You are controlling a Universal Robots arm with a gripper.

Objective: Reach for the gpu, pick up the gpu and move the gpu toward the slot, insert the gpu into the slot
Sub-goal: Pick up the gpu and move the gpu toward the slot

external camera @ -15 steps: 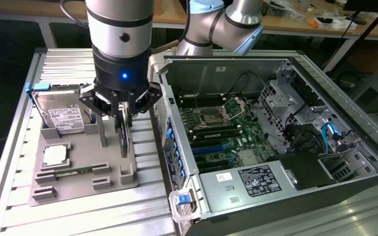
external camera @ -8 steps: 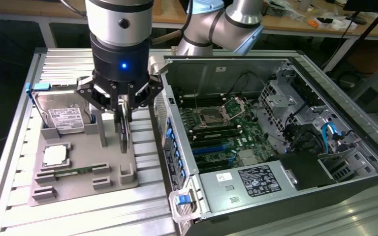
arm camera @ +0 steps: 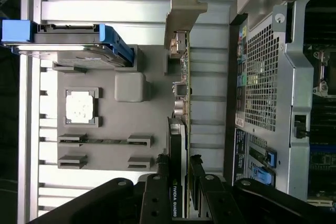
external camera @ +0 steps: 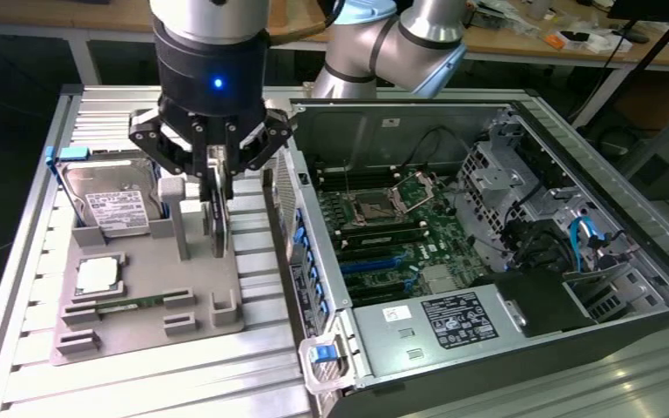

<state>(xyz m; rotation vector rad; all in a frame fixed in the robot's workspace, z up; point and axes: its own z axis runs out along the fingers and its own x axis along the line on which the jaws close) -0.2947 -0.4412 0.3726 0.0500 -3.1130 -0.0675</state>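
One robot arm (external camera: 410, 39), one gripper (external camera: 217, 193), one gpu (external camera: 217, 231), one open computer case (external camera: 428, 122).

Counted across the bench: one grey tray (external camera: 201, 292); one hard drive (external camera: 108, 202); one processor chip (external camera: 98, 275); one green memory stick (external camera: 125, 305). Inside the case: one green motherboard (external camera: 434, 242), one silver processor socket (external camera: 375, 207), one labelled power supply (external camera: 453, 318). Blue slots (external camera: 369, 261): three countable, any further ones hard to tell. Gripper fingers (arm camera: 156, 195): two.

Tool (external camera: 219, 207) pointing straight down, tight on gpu (external camera: 217, 239)
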